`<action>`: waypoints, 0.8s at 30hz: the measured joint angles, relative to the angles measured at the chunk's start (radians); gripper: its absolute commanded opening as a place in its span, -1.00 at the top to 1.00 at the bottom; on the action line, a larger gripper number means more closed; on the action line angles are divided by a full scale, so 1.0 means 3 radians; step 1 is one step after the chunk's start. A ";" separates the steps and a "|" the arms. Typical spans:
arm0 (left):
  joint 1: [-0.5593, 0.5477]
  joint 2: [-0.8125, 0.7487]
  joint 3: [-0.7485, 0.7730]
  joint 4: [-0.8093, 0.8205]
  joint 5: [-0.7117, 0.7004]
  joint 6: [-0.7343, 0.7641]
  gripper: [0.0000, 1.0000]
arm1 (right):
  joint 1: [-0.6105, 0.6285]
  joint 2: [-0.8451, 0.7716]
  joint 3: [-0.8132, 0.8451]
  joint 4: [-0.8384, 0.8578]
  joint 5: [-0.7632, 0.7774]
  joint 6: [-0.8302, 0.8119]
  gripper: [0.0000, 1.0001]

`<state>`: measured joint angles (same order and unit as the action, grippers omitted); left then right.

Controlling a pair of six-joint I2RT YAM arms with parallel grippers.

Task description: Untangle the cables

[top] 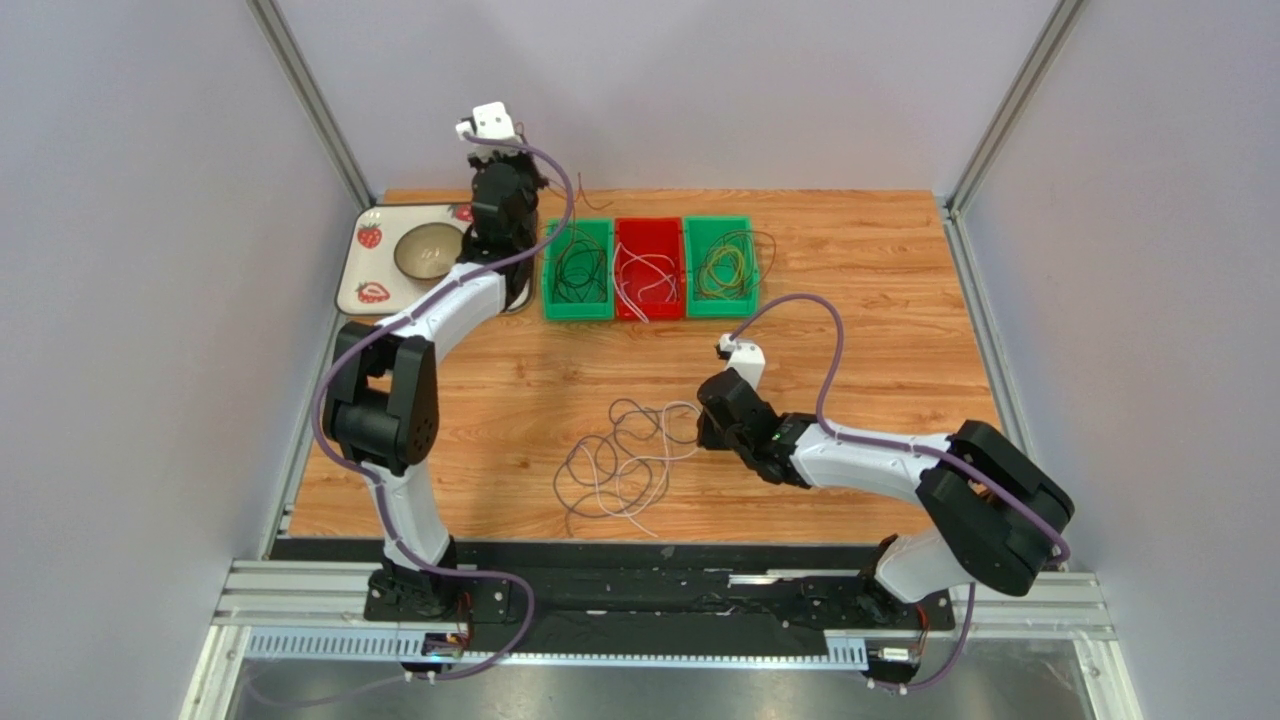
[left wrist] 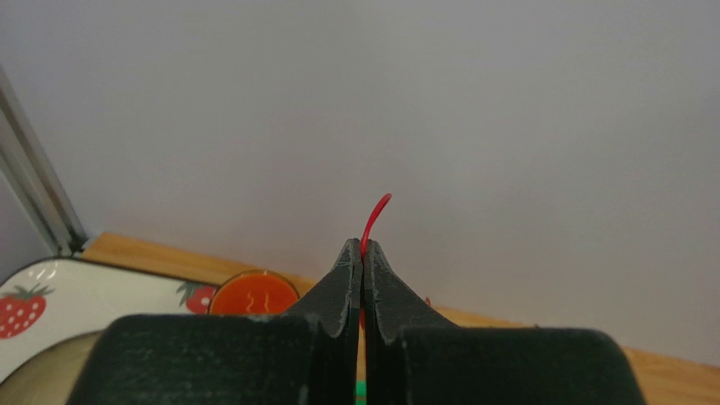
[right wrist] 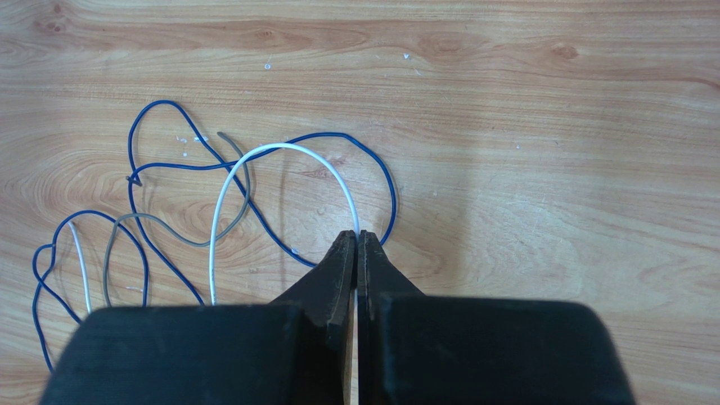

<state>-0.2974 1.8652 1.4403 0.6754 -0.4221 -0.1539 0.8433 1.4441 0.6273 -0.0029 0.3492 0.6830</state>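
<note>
**Both arms pinching wire**

The cables (top: 616,458) lie tangled on the bench (top: 872,300) near the middle of its near edge. There the right jaws press together on a white wire (right wrist: 279,146). The left jaws, raised over the far left corner, pinch a red wire (left wrist: 374,215).

The left end effector (left wrist: 362,250) pinches a red cable (left wrist: 375,216) (tip curving upward).

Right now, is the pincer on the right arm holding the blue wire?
No, the right pincer is shut on the white wire, while the blue wire lies loose beside it.
</note>
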 measured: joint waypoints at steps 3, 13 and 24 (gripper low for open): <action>-0.0039 0.0005 -0.0224 -0.0136 -0.0058 -0.0006 1.00 | 0.0001 0.0000 0.0000 0.0000 0.0004 0.0000 1.00; -0.0473 -0.0127 -0.0707 -0.0326 -0.0370 0.0089 1.00 | 0.0003 0.0000 0.0000 0.0001 0.0005 0.0000 1.00; -0.0608 -0.0446 -0.0198 -0.0481 -0.0618 0.0356 1.00 | 0.0037 0.0000 0.0000 0.0001 0.0032 0.0000 1.00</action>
<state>-0.4797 1.7313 1.3808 0.5312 -0.6075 -0.0471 0.8543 1.4441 0.6273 -0.0025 0.3588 0.6830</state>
